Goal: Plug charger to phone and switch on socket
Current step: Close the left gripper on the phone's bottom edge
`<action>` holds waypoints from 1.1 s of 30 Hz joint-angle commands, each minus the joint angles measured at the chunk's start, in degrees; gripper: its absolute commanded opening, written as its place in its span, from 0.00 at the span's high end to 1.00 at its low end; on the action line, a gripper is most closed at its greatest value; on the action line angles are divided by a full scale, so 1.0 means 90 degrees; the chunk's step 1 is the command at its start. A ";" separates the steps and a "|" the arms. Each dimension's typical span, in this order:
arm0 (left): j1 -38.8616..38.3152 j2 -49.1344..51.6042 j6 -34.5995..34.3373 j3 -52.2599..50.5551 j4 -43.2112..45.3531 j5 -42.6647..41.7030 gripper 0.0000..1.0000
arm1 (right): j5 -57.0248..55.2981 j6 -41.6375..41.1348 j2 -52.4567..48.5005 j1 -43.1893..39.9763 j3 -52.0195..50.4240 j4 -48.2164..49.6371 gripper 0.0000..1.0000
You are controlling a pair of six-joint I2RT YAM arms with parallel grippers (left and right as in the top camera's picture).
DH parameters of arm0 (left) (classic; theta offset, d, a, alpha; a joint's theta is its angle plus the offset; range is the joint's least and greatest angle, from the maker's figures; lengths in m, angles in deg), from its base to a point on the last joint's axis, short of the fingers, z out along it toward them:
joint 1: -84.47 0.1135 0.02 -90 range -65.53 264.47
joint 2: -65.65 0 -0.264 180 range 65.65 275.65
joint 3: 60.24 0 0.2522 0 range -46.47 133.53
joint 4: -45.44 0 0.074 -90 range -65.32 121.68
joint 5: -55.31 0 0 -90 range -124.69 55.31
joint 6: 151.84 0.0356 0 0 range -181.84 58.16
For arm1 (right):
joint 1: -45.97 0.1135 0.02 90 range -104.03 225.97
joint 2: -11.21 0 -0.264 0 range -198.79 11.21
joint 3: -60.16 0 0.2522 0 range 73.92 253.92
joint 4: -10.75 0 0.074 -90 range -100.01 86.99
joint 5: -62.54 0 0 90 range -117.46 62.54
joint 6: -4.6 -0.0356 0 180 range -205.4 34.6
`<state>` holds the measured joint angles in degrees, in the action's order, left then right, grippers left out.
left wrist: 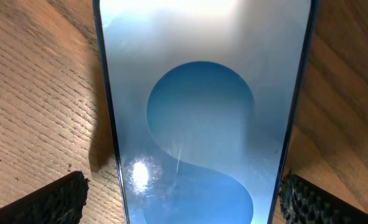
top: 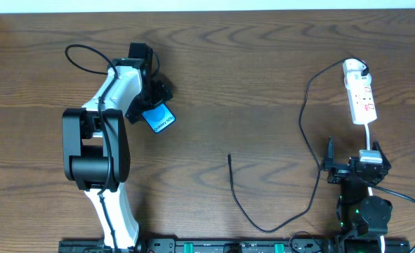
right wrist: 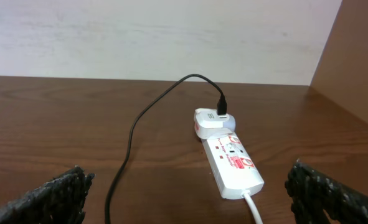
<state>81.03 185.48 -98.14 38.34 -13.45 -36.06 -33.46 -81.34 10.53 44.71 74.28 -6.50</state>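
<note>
At the near right, the right end effector hangs well above the desk, fingers spread wide and holding nothing, facing the socket. The charger loops along the near edge. Its free plug tip lies at mid desk, touching nothing, well apart from the phone. Farther back on the left, the left end effector stands wide over the phone, a pad on either side. One pad is clear of the edge, the other just beside it. The phone lies screen up. At the far right lies the socket, with the charger's white adapter plugged into its far end.
</note>
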 commanded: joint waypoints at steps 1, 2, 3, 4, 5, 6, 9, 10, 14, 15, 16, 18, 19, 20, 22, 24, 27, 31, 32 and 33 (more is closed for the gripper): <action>0.0010 0.0087 -0.0197 -0.0044 -0.0019 0.0034 0.02 | -0.0005 0.0083 0.0034 0.0019 -0.0005 -0.0022 0.01; 0.0010 0.0087 -0.0197 -0.0044 -0.0019 0.0034 0.02 | -0.0005 0.0083 0.0034 0.0019 -0.0005 -0.0022 0.01; 0.0010 0.0087 -0.0197 -0.0044 -0.0022 0.0034 0.02 | -0.0005 0.0083 0.0034 0.0019 -0.0005 -0.0022 0.01; 0.0010 0.0087 -0.0197 -0.0044 -0.0022 0.0034 0.02 | -0.0005 0.0080 0.0034 0.0019 -0.0005 -0.0022 0.01; 0.0010 0.0087 -0.0199 -0.0053 -0.0019 0.0034 0.02 | -0.0005 0.0080 0.0034 0.0019 -0.0005 -0.0022 0.01; 0.0010 0.0087 -0.0223 -0.0063 -0.0017 0.0034 0.02 | -0.0005 0.0083 0.0034 0.0019 -0.0005 -0.0022 0.01; 0.0010 0.0087 -0.0267 -0.0165 0.0053 0.0032 0.02 | -0.0005 0.0083 0.0034 0.0019 -0.0005 -0.0022 0.01; 0.0010 0.0087 -0.0267 -0.0260 0.0129 0.0034 0.02 | -0.0005 0.0080 0.0034 0.0019 -0.0005 -0.0022 0.01; 0.0010 0.0087 -0.0265 -0.0389 0.0240 0.0034 0.02 | -0.0005 0.0080 0.0034 0.0019 -0.0005 -0.0022 0.01; 0.0010 0.0087 -0.0265 -0.0391 0.0240 0.0034 0.02 | -0.0005 0.0080 0.0034 0.0019 -0.0005 -0.0022 0.01; 0.0010 0.0087 -0.0265 -0.0391 0.0245 0.0034 0.02 | -0.0005 0.0080 0.0034 0.0019 -0.0005 -0.0022 0.01; 0.0010 0.0087 -0.0267 -0.0391 0.0265 0.0032 0.02 | -0.0005 0.0080 0.0034 0.0019 -0.0005 -0.0022 0.01; 0.0010 0.0087 -0.0267 -0.0391 0.0267 0.0034 0.02 | -0.0005 0.0083 0.0034 0.0019 -0.0005 -0.0022 0.01; 0.0010 0.0087 -0.0265 -0.0391 0.0270 0.0034 0.02 | -0.0005 0.0083 0.0034 0.0019 -0.0005 -0.0022 0.01; 0.0010 0.0087 -0.0265 -0.0391 0.0270 0.0034 0.02 | -0.0005 0.0080 0.0034 0.0019 -0.0005 -0.0022 0.01; 0.0010 0.0087 -0.0262 -0.0391 0.0287 0.0034 0.02 | -0.0005 0.0080 0.0034 0.0019 -0.0005 -0.0022 0.01; 0.0010 0.0087 -0.0250 -0.0393 0.0340 0.0036 0.02 | -0.0005 0.0083 0.0034 0.0019 -0.0005 -0.0022 0.01; 0.0010 0.0087 -0.0211 -0.0393 0.0418 0.0036 0.02 | -0.0005 0.0080 0.0034 0.0019 -0.0005 -0.0022 0.01; 0.0010 0.0087 -0.0211 -0.0393 0.0427 0.0036 0.02 | -0.0005 0.0080 0.0034 0.0019 -0.0005 -0.0022 0.01; 0.0010 0.0087 -0.0211 -0.0393 0.0430 0.0036 0.02 | -0.0005 0.0080 0.0034 0.0019 -0.0005 -0.0022 0.01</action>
<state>80.99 185.46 -99.58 36.24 -10.12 -35.64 -33.46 -81.34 10.53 44.71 74.28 -6.50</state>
